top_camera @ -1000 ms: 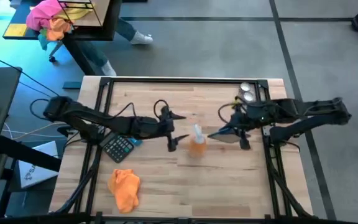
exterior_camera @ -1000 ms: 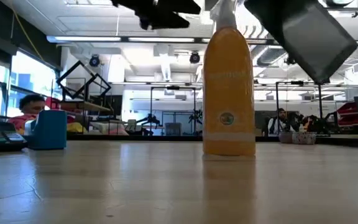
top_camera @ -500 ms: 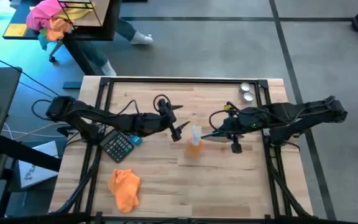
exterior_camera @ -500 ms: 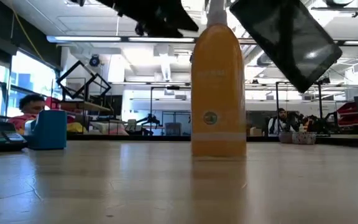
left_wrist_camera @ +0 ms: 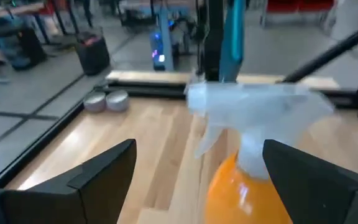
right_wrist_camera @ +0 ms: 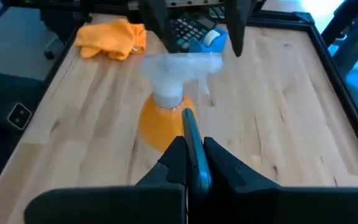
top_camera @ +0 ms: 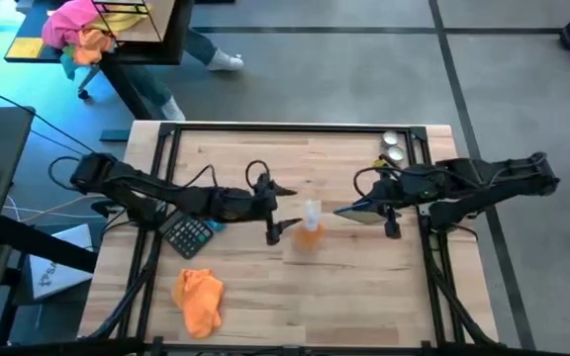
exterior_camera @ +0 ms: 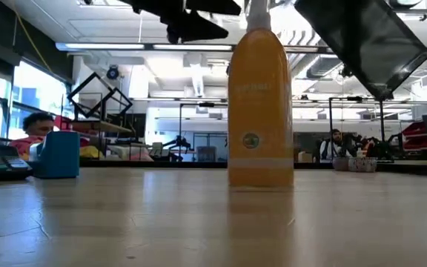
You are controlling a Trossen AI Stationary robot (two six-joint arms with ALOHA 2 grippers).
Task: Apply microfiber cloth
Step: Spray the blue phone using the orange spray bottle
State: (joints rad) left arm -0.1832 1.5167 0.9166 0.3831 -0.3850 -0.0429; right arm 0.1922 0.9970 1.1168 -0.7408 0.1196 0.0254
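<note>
Centrally on the wooden surface (top_camera: pixel 364 287) stands a clear spray bottle (top_camera: pixel 311 225) filled with orange liquid, upright, with its white trigger head on top. The left end effector (top_camera: pixel 275 210) sits just at the bottle's 9 o'clock in the high view, its two fingers spread wide apart; the left wrist view shows the trigger head beyond the tips of those fingers, touching neither. The right end effector (top_camera: pixel 364 213) is at the bottle's 3 o'clock, a little farther off, its fingers pressed together on a thin dark flat plate (right_wrist_camera: pixel 191 146) that points edge-on toward the bottle.

The microfiber cloth (top_camera: pixel 198 299), bright orange and crumpled, lies near the surface's front left corner, at about 8 o'clock from the bottle and well apart from both end effectors. A calculator (top_camera: pixel 190 234) lies at 12 o'clock from the cloth, beneath the left arm, with a small blue object (exterior_camera: pixel 58 154) just beside it. Two small round metal tins (top_camera: pixel 393 147) sit near the back right corner of the surface. Beyond the surface, at 10 o'clock, a pink-and-orange fabric bundle (top_camera: pixel 77 30) rests on another table.
</note>
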